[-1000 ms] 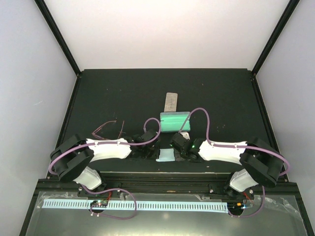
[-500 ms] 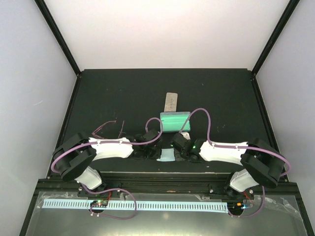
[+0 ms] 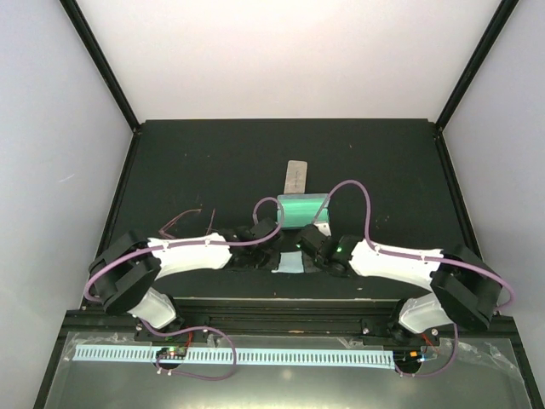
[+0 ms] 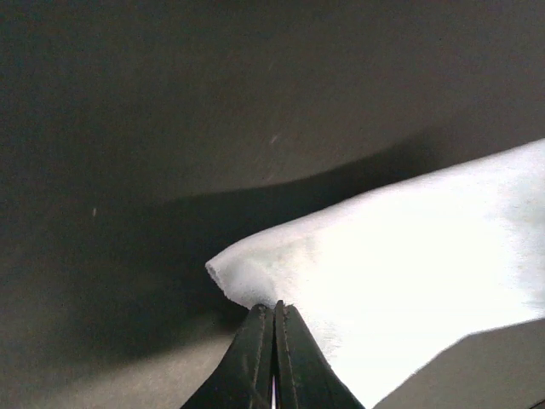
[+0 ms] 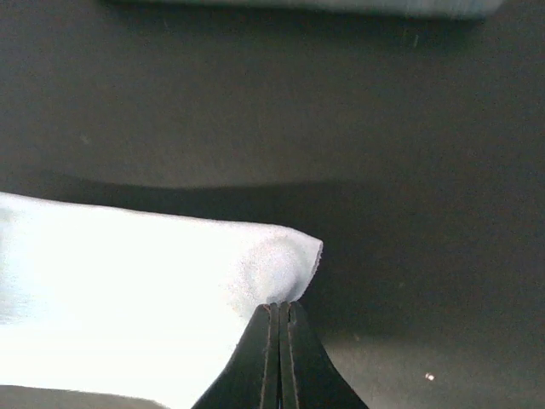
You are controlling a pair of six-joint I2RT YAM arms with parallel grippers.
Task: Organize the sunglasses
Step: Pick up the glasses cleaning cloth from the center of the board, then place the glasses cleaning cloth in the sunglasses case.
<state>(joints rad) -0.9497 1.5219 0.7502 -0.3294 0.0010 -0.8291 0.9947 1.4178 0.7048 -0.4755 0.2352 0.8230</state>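
Both pincers are pinched tight on one soft thing. The left gripper point(image 4: 274, 317) presses its slim black fingers together over a corner of the light blue cloth point(image 4: 409, 256). The right gripper point(image 5: 279, 313) nips another corner the same way. At each bite the fabric puckers into a small rounded fold. Close up, the cloth looks fine-grained and matte, washed almost white by the light.

The reddish-pink sunglasses point(image 3: 183, 221) lie on the table point(image 3: 383, 170), well to the left of the cloth. They have a thin wire-like frame with clear-looking lenses, and neither gripper touches them.

Just beyond the cloth sits an oblong case point(image 3: 302, 210) showing a bright green face inside a pale rim. Farther back lies a flat, narrow beige-grey case point(image 3: 295, 176). The table surface is dark, smooth and matte.
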